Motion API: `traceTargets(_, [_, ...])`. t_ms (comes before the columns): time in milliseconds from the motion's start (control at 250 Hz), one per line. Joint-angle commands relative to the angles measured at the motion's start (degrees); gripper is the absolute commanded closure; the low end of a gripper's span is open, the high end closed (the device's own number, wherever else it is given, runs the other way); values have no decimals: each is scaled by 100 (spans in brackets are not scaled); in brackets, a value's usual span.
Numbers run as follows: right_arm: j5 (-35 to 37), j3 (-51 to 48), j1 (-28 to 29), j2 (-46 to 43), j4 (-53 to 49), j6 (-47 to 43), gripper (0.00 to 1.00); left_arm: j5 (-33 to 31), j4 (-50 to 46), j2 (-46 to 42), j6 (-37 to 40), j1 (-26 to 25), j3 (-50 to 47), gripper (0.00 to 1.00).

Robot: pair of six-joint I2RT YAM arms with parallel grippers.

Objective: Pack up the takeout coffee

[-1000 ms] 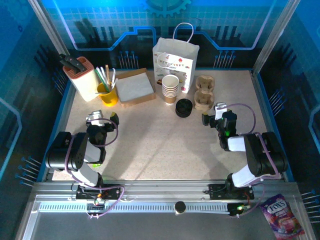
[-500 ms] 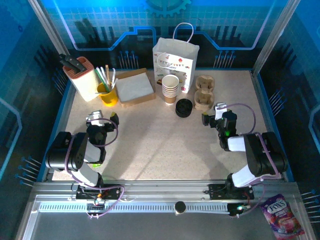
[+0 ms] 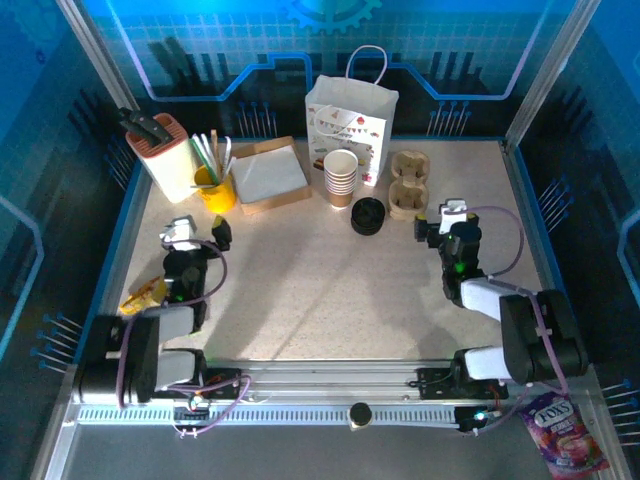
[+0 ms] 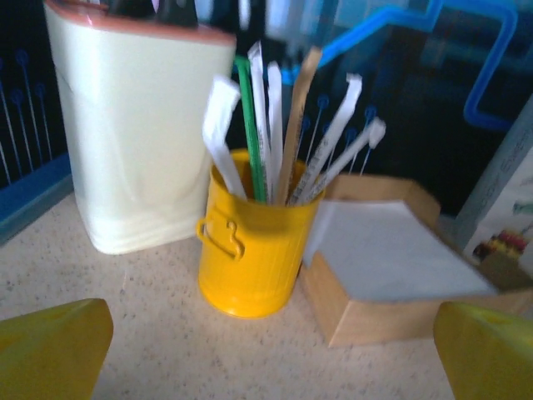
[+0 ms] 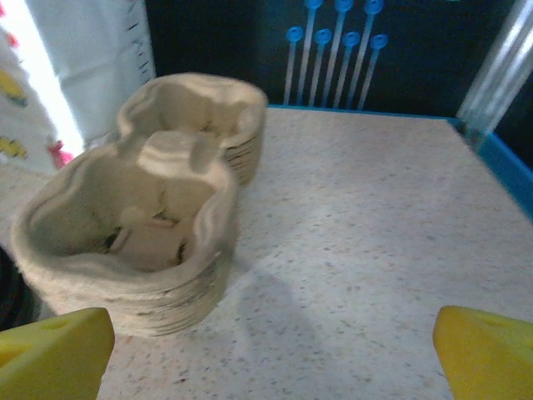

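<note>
A stack of tan paper cups (image 3: 341,178) with white insides stands at the back centre of the table, with a stack of round black lids (image 3: 368,215) just in front of it. My left gripper (image 3: 200,236) is open over the left side of the table and holds nothing; its yellow fingertips (image 4: 50,350) frame bare tabletop. On the right, my right gripper (image 3: 438,232) is open and empty beside the pulp cup carriers (image 3: 408,185). The same carriers (image 5: 141,225) sit ahead and to the left in the right wrist view.
A white paper bag (image 3: 350,118) with handles stands behind the cups. At the back left are a knife block (image 4: 133,133), a yellow can of straws (image 4: 250,242) and a box of napkins (image 4: 391,267). A yellow packet (image 3: 145,295) lies by the left arm.
Both arms have lifted and their grippers have moved a little higher above the table. The left arm's shift has uncovered a yellow packet. Both grippers stay open.
</note>
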Motion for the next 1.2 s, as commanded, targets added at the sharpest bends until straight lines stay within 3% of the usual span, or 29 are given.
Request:
traceTargets(0, [909, 228, 32, -546, -1192, 784, 1, -192, -2268, -881, -389, 51, 469, 0])
traceTargets(112, [739, 248, -66, -955, -1643, 1198, 1, 26, -2483, -1200, -577, 57, 507, 0])
traceTargets(332, [283, 459, -55, -1993, -2641, 1399, 1, 911, -3928, -1292, -1045, 33, 1318, 1])
traceTargets(487, [-144, 1135, 164, -2321, -3848, 1466, 1, 931, -5135, -1241, -1450, -363, 2037, 3])
traceTargets(651, [-169, 2330, 678, -1847, -5320, 1434, 0, 1205, -5868, -800, -1473, -917, 2791, 3])
traceTargets(811, [-223, 3205, 1240, -1342, -5971, 1336, 0, 1548, -6095, -281, -1441, -1328, 3473, 3])
traceTargets(1195, [-746, 5950, 1695, 746, -7538, 1513, 15, 1773, -7079, 1058, -882, -2303, 5205, 4])
